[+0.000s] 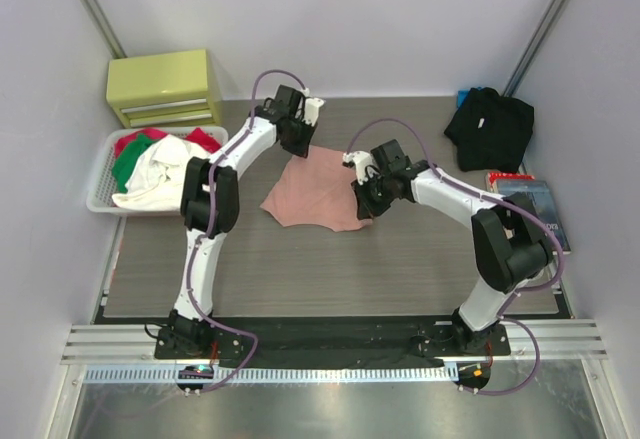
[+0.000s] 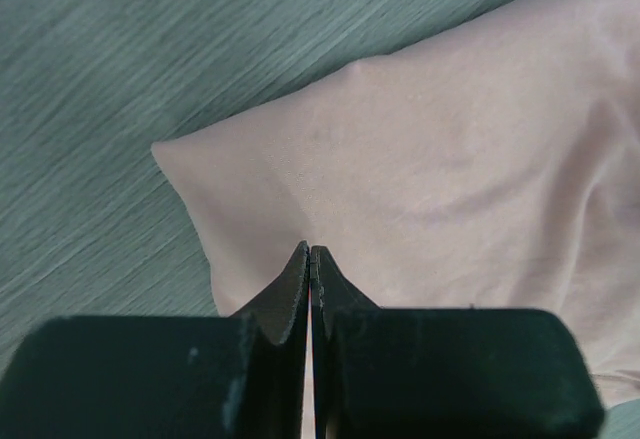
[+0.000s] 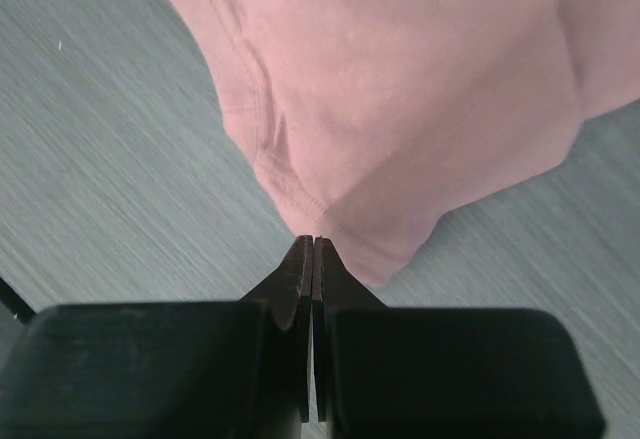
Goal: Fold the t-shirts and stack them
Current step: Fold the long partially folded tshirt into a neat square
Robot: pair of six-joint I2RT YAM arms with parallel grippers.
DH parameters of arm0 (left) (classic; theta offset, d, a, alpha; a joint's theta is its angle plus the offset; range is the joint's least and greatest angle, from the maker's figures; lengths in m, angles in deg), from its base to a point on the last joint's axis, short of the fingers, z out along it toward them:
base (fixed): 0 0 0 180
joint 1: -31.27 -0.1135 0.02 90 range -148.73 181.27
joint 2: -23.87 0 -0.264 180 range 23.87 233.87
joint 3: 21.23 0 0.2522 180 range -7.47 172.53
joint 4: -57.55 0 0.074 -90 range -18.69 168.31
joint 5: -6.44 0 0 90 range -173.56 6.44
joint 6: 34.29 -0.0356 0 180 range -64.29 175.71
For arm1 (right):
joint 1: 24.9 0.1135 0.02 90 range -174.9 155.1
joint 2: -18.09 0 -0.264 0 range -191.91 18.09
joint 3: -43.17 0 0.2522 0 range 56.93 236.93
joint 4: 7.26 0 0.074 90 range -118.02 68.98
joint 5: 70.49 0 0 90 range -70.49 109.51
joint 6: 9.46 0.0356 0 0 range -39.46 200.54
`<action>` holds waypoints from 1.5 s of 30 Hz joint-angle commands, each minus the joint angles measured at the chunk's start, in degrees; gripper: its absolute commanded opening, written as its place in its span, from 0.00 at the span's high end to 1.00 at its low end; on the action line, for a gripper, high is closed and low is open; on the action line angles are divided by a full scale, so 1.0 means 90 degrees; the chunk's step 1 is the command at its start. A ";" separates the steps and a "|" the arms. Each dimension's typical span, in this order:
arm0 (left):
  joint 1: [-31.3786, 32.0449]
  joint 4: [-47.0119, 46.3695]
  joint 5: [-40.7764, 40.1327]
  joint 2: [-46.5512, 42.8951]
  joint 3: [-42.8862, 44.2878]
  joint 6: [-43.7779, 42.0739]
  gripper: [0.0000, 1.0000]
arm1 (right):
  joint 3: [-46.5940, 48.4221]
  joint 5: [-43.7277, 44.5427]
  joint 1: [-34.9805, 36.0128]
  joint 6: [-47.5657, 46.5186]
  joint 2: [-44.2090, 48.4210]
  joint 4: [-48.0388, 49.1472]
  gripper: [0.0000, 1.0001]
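On the table [image 1: 300, 279], the pink t-shirt [image 1: 315, 197] looks soft, light and floppy; the left gripper [image 2: 311, 249] and right gripper [image 3: 314, 240] pinch it tight near its edges, good spots to hold

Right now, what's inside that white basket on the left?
The basket holds a white cloth piled over a green cloth and a red cloth. Anything beneath them is hidden.

I count two t-shirts, one salmon-pink t-shirt [image 1: 315, 194] and one black t-shirt [image 1: 490, 127], plus one white basket [image 1: 99, 181], one yellow drawer unit [image 1: 165, 87] and one book [image 1: 535, 204].
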 commanded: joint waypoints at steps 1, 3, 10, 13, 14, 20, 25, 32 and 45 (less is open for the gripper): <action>-0.0022 0.0158 0.0080 0.0108 0.0256 0.0013 1.00 | 0.0718 0.0271 0.0007 -0.0088 -0.0172 0.0244 0.99; -0.0022 0.0148 0.0070 0.0147 0.0236 -0.0016 1.00 | 0.0904 0.0301 0.0007 -0.0107 -0.0387 0.0225 0.99; -0.0051 0.0197 0.0197 0.0352 0.0314 0.0003 1.00 | 0.1471 0.0311 0.0007 -0.0108 -0.1275 0.0215 0.99; -0.0061 0.0236 0.0207 0.0470 0.0402 0.0013 1.00 | 0.1588 0.0291 0.0008 -0.0088 -0.1666 0.0215 0.99; -0.0061 0.0246 0.0207 0.0509 0.0402 0.0013 1.00 | 0.1589 0.0301 0.0007 -0.0078 -0.1715 0.0244 0.99; -0.0159 0.0236 0.0324 0.0577 0.0431 0.0120 1.00 | 0.1014 0.0116 0.0027 0.0048 -0.1375 0.0293 0.99; -0.0208 0.0285 0.0343 0.0704 0.0578 0.0140 1.00 | 0.0008 -0.0040 0.0066 0.0098 -0.0439 0.0225 0.99; -0.0217 0.0344 0.0256 0.0782 0.0637 0.0081 1.00 | -0.0804 -0.0022 0.0154 0.0029 0.0246 0.0059 0.99; -0.0208 0.0354 0.0275 0.0491 0.0481 0.0023 1.00 | -0.1194 -0.0353 0.0154 -0.0137 0.1543 -0.0029 0.99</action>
